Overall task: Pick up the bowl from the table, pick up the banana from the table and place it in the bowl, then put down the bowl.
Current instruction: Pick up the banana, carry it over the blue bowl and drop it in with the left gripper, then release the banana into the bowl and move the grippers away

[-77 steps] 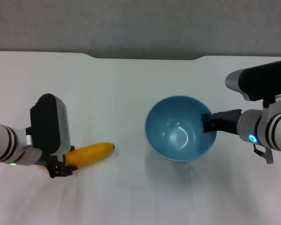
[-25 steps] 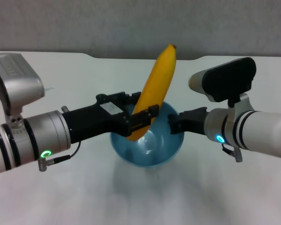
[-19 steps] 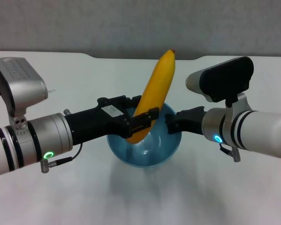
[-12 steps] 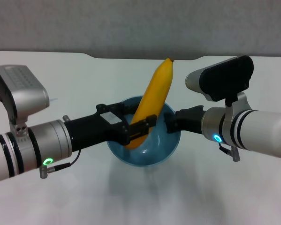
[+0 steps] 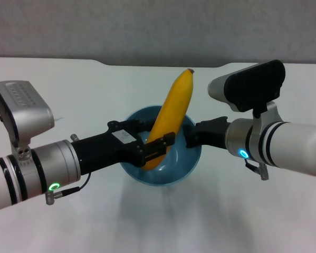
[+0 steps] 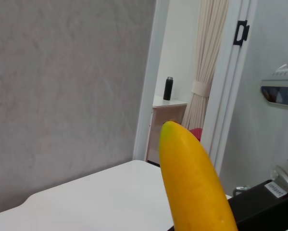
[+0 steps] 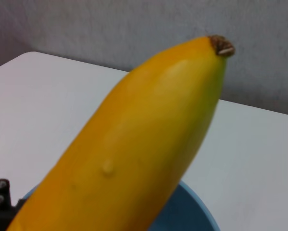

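Observation:
The light-blue bowl is held above the white table by my right gripper, which is shut on its right rim. My left gripper is shut on the lower part of the yellow banana. The banana stands nearly upright with its lower end inside the bowl and its dark tip pointing up. The banana fills the right wrist view, with the bowl's rim below it. It also shows in the left wrist view.
The table's far edge has a shallow notch against a grey wall. The bowl's shadow lies on the table below it. In the left wrist view a small cabinet with a dark bottle stands far off.
Since 3.1 s ago both arms lifted and met at the middle. Over the last second the banana has come down, its lower end now inside the bowl; the bowl shifted slightly left.

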`<state>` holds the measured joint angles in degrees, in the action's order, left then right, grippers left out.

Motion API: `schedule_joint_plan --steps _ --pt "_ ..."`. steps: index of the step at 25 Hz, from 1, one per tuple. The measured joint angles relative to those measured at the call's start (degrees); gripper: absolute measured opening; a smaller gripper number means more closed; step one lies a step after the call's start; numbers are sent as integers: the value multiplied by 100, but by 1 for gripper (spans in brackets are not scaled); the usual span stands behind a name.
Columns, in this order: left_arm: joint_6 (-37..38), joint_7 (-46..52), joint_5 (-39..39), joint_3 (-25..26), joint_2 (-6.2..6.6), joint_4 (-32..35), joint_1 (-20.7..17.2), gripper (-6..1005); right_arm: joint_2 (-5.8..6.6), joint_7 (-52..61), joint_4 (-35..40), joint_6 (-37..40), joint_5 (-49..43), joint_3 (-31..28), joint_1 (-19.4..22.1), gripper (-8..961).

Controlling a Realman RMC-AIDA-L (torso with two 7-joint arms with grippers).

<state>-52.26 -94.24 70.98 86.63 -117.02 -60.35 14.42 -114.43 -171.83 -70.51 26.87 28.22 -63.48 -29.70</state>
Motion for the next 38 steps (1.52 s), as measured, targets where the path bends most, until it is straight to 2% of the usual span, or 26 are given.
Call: schedule_joint_plan --steps 9,10,16,21,27,31,33,35,38 --pt "51 -15 -96 20 -12 44 -19 615 0 0 31 5 0 -16 0 40" --pt "52 -16 -125 24 -10 44 -28 810 0 0 35 5 0 -19 0 41" --pt "47 49 -133 263 28 6 -102 908 10 7 45 72 158 -42 5 47" --pt "4 186 117 891 35 3 -341 908 104 7 89 648 706 -295 -117 52" --pt "13 156 294 1348 40 34 -660 908 119 0 214 1054 1002 -474 -237 58" --pt "42 138 358 1605 35 65 -817 908 121 -1 717 1203 1257 -639 -548 62" --pt "47 131 357 1731 31 142 -846 908 107 -3 1176 1219 1300 -683 -856 64" --pt "54 98 344 1826 21 261 -842 908 26 -4 1895 1139 1335 -687 -1311 66" --pt "62 5 314 1923 18 482 -777 908 4 -5 2073 1002 1338 -659 -1399 69"
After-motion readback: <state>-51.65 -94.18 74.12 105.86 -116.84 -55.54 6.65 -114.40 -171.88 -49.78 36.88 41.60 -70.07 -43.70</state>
